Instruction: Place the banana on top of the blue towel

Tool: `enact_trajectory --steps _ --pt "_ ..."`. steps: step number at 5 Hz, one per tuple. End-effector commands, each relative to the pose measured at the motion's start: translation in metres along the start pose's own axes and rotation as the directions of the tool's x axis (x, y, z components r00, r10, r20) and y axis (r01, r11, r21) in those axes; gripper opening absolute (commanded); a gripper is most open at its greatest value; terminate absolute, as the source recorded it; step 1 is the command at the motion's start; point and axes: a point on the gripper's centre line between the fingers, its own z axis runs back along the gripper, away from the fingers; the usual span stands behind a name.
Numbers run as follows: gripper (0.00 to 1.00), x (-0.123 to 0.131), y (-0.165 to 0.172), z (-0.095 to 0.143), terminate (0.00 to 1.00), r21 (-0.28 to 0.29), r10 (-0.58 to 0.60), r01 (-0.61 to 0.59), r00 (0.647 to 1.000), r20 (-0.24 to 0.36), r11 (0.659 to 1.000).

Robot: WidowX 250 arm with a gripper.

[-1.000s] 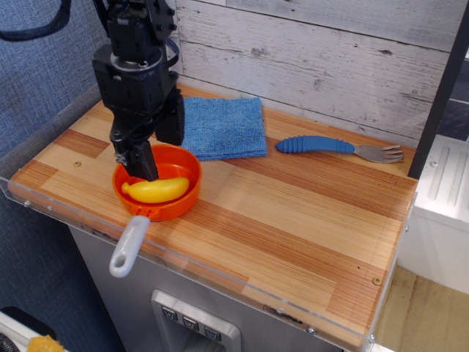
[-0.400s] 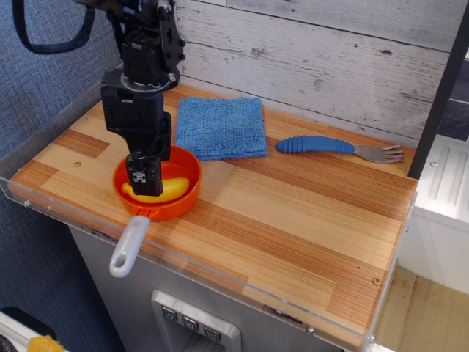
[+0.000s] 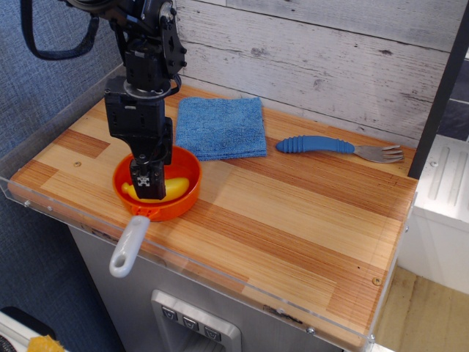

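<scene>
The yellow banana [image 3: 176, 185] lies inside an orange pan [image 3: 193, 192] at the front left of the wooden counter. My gripper [image 3: 147, 183] points straight down into the pan, over the banana's middle. Its near finger hides that middle, so only the banana's two ends show. The far finger is hidden behind the near one, so I cannot tell how the jaws stand or whether they touch the banana. The blue towel [image 3: 222, 126] lies flat and bare just behind and to the right of the pan.
The pan's grey handle [image 3: 129, 246] sticks out over the front edge. A blue-handled fork [image 3: 333, 145] lies to the right of the towel. A plank wall runs along the back, and a clear rim borders the counter's left and front edges.
The gripper has turned about its vertical axis, shifted slightly right and dropped lower into the pan, onto the banana's middle. The banana and the towel have not moved.
</scene>
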Motion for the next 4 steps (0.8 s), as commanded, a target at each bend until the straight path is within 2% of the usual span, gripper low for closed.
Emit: enact_trajectory --steps 1,4 --pt "1.00 0.0001 0.0068 -0.0029 0.00 -0.004 0.031 -0.031 0.999 -0.015 1.000" --pt "1.00 0.0001 0.0095 -0.0081 0.00 0.004 0.040 -0.040 0.999 -0.009 0.999"
